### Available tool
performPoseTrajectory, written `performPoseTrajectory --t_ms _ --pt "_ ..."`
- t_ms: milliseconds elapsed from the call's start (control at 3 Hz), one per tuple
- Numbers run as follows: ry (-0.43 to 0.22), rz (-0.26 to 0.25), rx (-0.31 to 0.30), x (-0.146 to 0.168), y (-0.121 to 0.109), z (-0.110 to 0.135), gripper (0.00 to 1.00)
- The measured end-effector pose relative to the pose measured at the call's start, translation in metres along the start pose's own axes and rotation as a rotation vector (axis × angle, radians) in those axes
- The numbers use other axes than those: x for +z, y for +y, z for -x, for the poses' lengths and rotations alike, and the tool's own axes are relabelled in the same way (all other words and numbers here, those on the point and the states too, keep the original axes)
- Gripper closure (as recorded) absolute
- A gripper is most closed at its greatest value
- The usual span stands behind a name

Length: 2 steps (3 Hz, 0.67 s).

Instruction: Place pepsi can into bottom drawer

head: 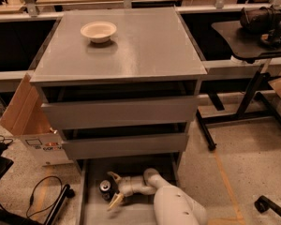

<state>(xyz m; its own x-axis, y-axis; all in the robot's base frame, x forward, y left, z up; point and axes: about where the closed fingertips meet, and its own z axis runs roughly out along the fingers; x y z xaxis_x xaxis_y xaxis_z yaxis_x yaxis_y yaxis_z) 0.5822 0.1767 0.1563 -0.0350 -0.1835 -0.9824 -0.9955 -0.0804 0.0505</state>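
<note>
The pepsi can (105, 190) is dark with a silver top and stands upright in the bottom drawer (94, 214). That drawer is pulled out at floor level under the grey cabinet. My gripper (114, 189) reaches into the drawer from the right on a white arm. It is open, with one pale fingertip (113, 176) above the can and one below. The can sits at the mouth of the jaws, at their left end. The fingers do not press on it.
A white bowl (99, 31) sits on the cabinet top (145, 46). The two upper drawers (122, 111) are slightly pulled out. A cardboard box (23, 118) leans at the left and cables (42, 191) lie on the floor. A black table (253, 36) with stand legs is at the right.
</note>
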Motion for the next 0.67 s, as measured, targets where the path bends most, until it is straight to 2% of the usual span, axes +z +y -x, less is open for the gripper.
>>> performPoseTrajectory --t_ms 333,667 --pt "0.02 -0.002 0.017 -0.004 0.005 0.0 0.0" --pt "0.144 -0.111 0.01 -0.067 -0.021 0.017 0.0"
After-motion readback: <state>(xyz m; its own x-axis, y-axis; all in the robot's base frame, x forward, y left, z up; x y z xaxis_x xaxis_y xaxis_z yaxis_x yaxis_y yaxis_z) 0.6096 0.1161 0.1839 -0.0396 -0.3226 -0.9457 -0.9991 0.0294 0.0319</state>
